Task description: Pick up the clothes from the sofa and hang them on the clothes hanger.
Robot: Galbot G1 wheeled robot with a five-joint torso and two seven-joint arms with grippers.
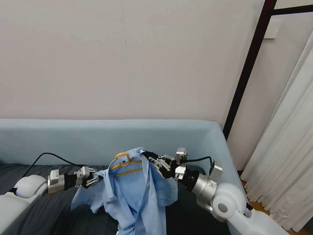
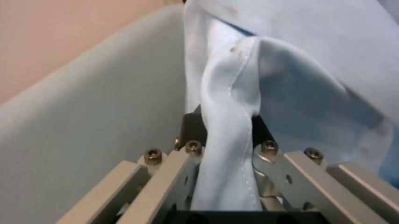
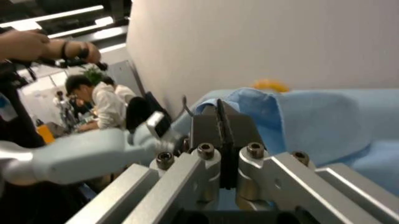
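Pale blue shirt (image 1: 146,205), yellow hanger (image 1: 121,157) in its collar, hangs crumpled over the sofa (image 1: 58,137) between left gripper (image 1: 95,178) and right gripper (image 1: 152,160), jaws clenched on it.

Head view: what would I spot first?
A light blue shirt on a yellow hanger is held up above the sofa, stretched between both arms. The left gripper pinches one edge of it. The right gripper is shut at the other shoulder, by the hanger.

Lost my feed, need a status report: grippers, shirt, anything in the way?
Left gripper shut on shirt edge. Right gripper shut on its shoulder. Yellow hanger in collar, held up over sofa. Black pole off right, apart.
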